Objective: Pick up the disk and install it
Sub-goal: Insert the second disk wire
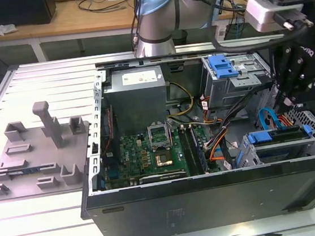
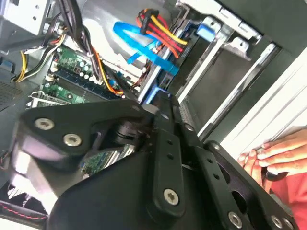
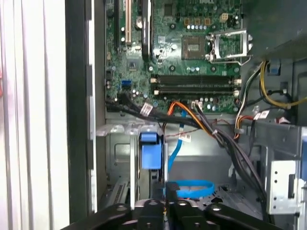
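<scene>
The disk [image 1: 276,138] stands on edge in the lower drive cage at the exterior view's right end of the open computer case [image 1: 212,197]. Its blue carrier frame shows along its top and side. In the first wrist view the carrier's blue tab [image 3: 150,151] sits between the cage rails, with a dark edge running from it toward my gripper [image 3: 165,208]. My black gripper [image 1: 285,103] hangs above and just behind the disk's middle. I cannot tell whether it touches the disk.
A grey power-supply box [image 1: 138,94] and the motherboard [image 1: 155,147] fill the case's left half. An upper cage holds a lone blue caddy [image 1: 222,65]. Blue and orange cables [image 1: 268,118] cross beside the disk. A person's hand [image 2: 273,153] rests outside the case. A grey fixture [image 1: 41,148] lies at the left.
</scene>
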### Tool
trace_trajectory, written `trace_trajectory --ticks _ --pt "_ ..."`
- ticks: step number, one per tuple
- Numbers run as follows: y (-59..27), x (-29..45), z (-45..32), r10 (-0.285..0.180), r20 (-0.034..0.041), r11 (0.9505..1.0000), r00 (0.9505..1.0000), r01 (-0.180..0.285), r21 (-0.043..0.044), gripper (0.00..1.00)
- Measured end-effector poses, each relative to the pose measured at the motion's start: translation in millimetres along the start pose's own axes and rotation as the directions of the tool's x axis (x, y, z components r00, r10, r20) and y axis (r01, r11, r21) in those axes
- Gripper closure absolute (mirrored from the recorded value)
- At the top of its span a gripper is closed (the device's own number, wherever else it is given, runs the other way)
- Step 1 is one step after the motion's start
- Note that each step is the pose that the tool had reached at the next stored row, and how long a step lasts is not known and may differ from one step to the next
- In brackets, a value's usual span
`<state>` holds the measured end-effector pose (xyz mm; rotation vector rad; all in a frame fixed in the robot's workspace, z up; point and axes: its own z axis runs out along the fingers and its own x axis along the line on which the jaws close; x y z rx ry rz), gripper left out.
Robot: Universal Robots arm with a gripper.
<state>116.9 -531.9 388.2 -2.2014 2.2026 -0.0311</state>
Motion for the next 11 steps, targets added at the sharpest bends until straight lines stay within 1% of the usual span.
trace_trajectory --ticks 1,2,3,4,11 --pt "2.0 -0.1 0.0 0.000 -0.0002 1.0000 1.0000 0.000 0.0000 0.85" --pt "4.7 -0.2 -0.1 0.000 -0.0003 1.0000 1.0000 0.000 0.0004 0.89" --pt "6.1 -0.3 -0.2 0.000 -0.0004 1.0000 1.0000 0.000 0.0012 0.89" --pt "6.7 -0.2 -0.2 0.000 -0.0004 1.0000 1.0000 0.000 0.0025 0.89" --pt "6.9 -0.3 -0.2 0.000 -0.0004 1.0000 1.0000 0.000 0.0026 0.89"
